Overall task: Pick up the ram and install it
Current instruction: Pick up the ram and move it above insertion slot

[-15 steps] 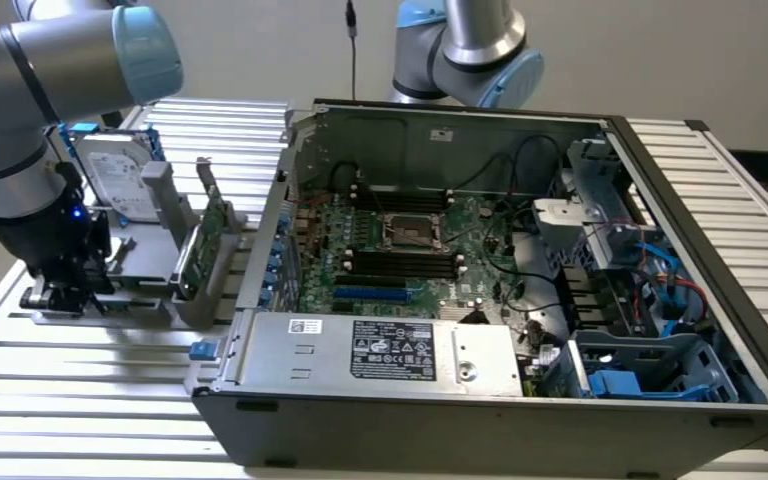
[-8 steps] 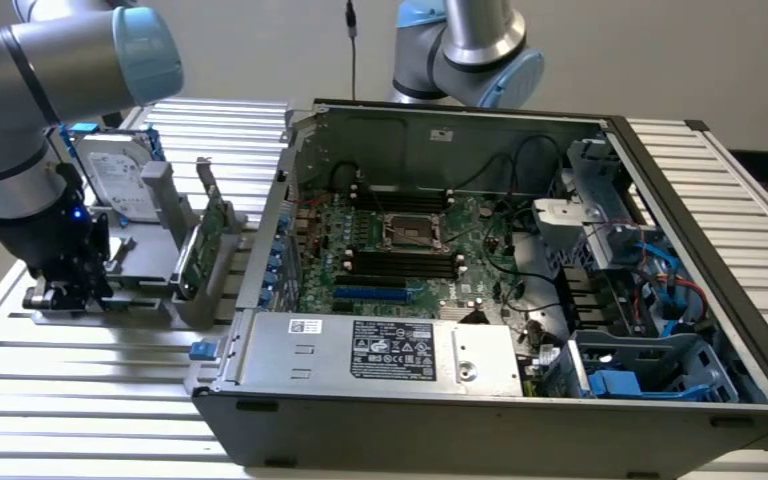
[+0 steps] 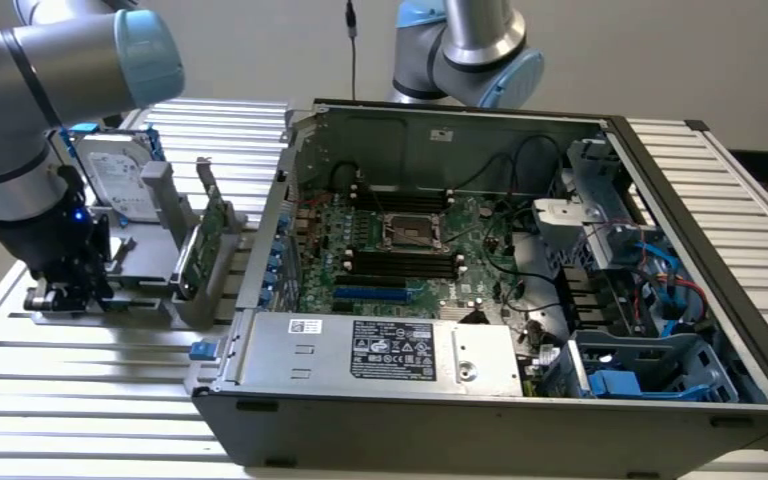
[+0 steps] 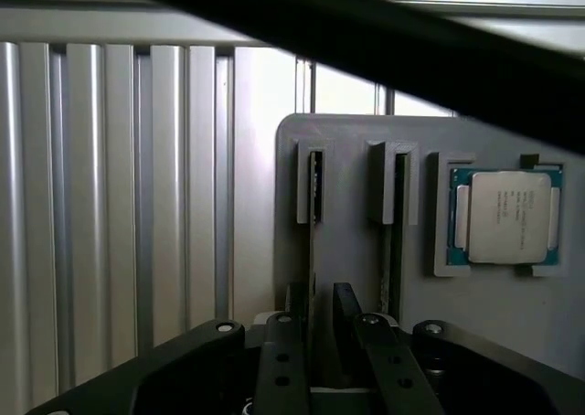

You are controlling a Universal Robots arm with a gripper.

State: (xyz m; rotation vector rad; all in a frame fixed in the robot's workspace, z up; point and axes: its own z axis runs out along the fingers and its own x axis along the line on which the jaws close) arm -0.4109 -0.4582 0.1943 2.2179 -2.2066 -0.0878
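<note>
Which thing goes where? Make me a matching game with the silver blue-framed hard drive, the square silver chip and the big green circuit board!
Things:
1 silver blue-framed hard drive
2 square silver chip
3 big green circuit board

Places:
A inside the open black computer case
B in a pocket of the grey holder plate
C upright outside the case

Pairs: 1-C, 2-B, 3-A.

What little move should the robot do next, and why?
Probably a small opening of the fingers. The gripper sits astride the ram, which stands on edge in a slot of the gray holder, so the slot can hold it up.
</note>
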